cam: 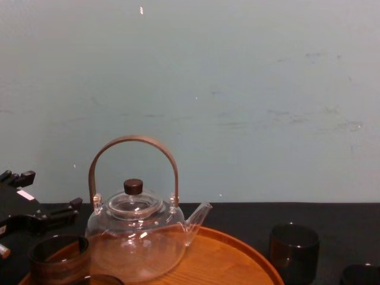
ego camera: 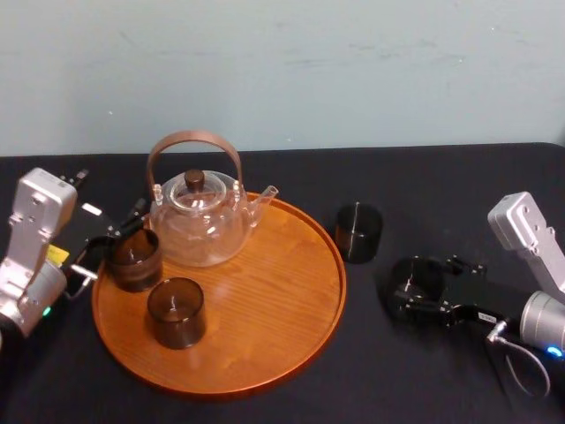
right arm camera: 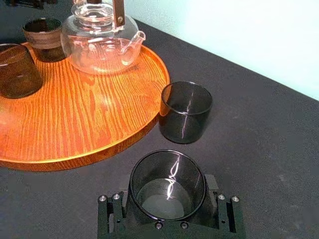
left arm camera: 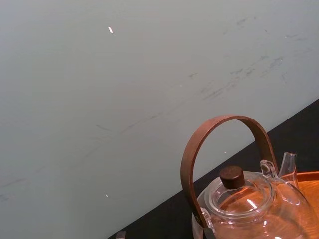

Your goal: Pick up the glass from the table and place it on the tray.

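Note:
The round orange-brown wooden tray (ego camera: 291,291) lies in the middle of the black table. It carries a glass teapot (ego camera: 199,221) and two smoky glasses (ego camera: 177,311) (ego camera: 134,259). Another smoky glass (ego camera: 358,231) stands on the table just off the tray's right rim. To its right my right gripper (ego camera: 415,287) is shut on a further glass (right arm camera: 167,184), low over the table with the glass upright between the fingers. My left gripper (ego camera: 110,240) sits at the tray's left edge, right beside the rear glass on the tray.
The teapot's brown hoop handle (cam: 133,154) rises high over the back left of the tray. The tray's front and right parts (right arm camera: 84,114) are bare wood. A pale wall (cam: 237,89) closes the table's far side.

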Controlling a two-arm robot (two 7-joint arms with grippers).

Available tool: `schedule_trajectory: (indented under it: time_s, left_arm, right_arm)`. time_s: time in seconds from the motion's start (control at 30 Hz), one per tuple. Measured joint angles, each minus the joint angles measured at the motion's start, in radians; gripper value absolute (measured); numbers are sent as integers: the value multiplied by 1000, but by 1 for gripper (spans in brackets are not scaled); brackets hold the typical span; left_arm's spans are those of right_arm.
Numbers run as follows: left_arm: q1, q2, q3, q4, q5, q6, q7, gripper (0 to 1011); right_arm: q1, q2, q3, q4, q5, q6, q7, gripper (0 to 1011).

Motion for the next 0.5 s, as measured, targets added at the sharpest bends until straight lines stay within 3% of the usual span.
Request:
schedule_trajectory:
  time_s: [0.23, 0.5]
  left_arm:
    - [0, 0, 0, 0, 0, 0, 0, 1001]
    - [0, 0, 0, 0, 0, 0, 0, 1001]
  right_arm:
    - [-10, 21, 18, -39, 36, 1, 25, 903]
    - [19, 38, 5, -77, 55, -4, 57, 903]
